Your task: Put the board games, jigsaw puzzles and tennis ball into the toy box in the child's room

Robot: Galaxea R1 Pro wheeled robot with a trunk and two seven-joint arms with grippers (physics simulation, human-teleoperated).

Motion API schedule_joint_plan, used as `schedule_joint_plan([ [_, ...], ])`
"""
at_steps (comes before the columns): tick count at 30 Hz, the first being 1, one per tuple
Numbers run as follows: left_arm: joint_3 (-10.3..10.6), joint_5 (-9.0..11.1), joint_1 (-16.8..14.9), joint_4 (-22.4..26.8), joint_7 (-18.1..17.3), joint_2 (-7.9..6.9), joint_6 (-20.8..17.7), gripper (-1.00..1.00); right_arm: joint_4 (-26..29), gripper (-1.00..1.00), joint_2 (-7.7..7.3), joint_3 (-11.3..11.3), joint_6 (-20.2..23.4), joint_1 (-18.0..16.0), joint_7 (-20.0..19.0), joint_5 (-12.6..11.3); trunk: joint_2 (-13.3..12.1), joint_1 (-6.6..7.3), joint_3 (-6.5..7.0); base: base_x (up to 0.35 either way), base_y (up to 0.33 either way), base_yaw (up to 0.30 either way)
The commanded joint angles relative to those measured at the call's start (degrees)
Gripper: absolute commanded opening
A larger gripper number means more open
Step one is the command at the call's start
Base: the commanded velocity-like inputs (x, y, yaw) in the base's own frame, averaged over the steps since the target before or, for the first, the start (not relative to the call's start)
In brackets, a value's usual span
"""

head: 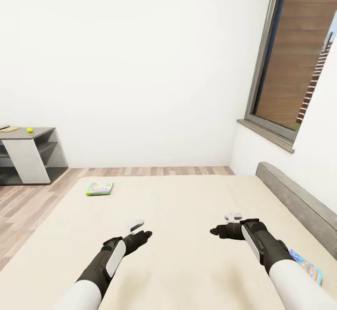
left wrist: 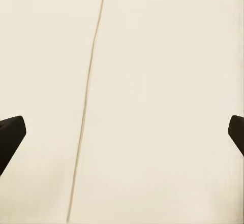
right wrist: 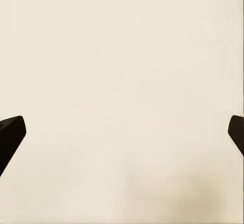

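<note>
Little of the task looked done. 1 board game (head: 99, 188) was seen at the left middle of the frame on the bed (head: 187, 216). Another board game (head: 306, 266) lay at the lower right, partly hidden by the right arm. The tennis ball (head: 30, 130) sat on the table (head: 32, 153) at the far left. The left gripper (left wrist: 122, 132) and right gripper (right wrist: 122, 132) were spread wide with nothing held. No writing could be read.
</note>
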State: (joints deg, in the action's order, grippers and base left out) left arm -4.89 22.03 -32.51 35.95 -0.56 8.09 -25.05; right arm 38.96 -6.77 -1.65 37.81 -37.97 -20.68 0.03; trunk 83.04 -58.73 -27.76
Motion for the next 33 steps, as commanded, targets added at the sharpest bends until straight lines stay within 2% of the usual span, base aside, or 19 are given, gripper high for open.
schedule_joint_plan([
  [1,-0.4,0.3,0.0,0.1,0.0,0.08,-0.4,1.0,0.1,1.0,-0.06,-0.2,0.2,0.0,-0.1,0.0,0.0,0.0,-0.07,0.0,-0.298,0.0],
  [20,-0.4,0.3,0.0,0.1,-0.1,0.08,-0.4,1.0,0.1,1.0,-0.15,-0.2,0.0,0.1,-0.1,0.1,0.0,0.0,-0.07,0.0,-0.278,0.0],
  [26,-0.3,0.3,1.2,1.4,0.0,-1.55,0.1,1.0,-0.4,1.0,0.59,-0.2,-1.6,0.7,-0.3,-0.1,0.0,0.0,-0.07,0.0,-0.024,0.0],
  [33,-0.3,0.3,1.2,1.4,0.0,-1.68,0.1,1.0,-0.4,1.0,0.59,-0.2,-1.6,0.7,-0.3,-0.1,0.0,0.0,-0.07,0.0,0.0,0.0],
])
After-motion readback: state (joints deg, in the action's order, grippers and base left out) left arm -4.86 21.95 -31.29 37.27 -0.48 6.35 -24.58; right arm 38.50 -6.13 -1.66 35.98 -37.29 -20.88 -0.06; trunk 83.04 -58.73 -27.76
